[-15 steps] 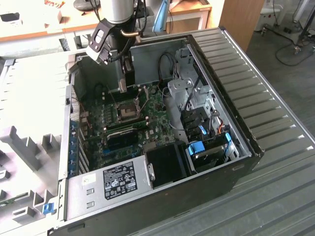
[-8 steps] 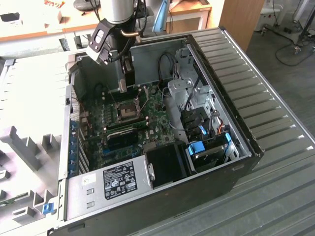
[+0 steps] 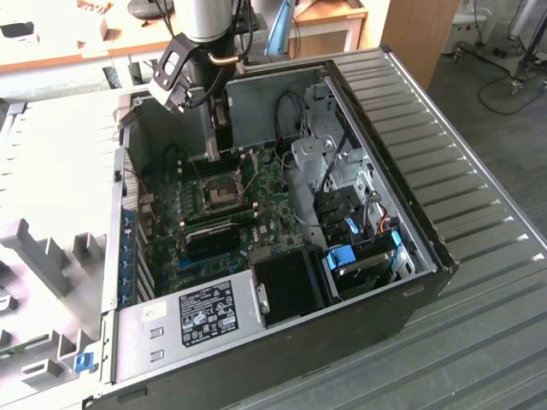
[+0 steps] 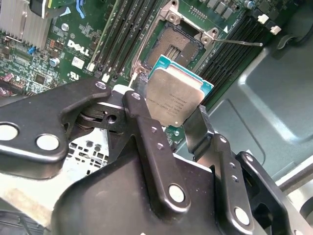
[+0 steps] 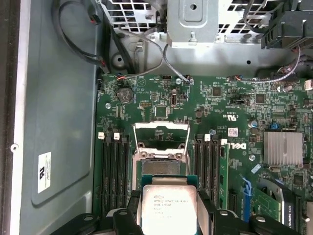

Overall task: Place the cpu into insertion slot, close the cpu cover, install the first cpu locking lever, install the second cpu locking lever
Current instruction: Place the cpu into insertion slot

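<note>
The cpu (image 5: 169, 208) hides part of the slot (image 5: 161, 164) in the first wrist view, where the edge cuts it off; in the second wrist view fingers (image 4: 146, 132) cover its sides.

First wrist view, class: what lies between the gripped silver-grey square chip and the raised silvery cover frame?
The dark square insertion slot, uncovered, shown in the first wrist view.
</note>
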You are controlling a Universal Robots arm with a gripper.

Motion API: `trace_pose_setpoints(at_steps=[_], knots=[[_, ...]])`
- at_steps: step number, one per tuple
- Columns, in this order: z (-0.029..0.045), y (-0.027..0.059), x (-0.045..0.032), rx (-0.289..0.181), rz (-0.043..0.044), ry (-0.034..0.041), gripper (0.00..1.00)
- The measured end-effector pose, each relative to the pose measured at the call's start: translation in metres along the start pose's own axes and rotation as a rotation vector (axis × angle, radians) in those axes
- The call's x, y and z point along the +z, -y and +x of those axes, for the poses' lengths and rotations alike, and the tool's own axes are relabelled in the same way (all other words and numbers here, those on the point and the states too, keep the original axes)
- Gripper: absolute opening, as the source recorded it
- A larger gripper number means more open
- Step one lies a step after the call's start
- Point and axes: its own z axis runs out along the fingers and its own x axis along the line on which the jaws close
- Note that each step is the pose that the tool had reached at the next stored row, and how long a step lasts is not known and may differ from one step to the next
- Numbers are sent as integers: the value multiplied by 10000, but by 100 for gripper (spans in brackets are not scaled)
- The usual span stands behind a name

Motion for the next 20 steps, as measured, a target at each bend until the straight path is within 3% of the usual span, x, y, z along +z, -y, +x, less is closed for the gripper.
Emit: trace_pose_setpoints(at_steps=[20], knots=[[-13,33,245,-547,-50,-39,54]])
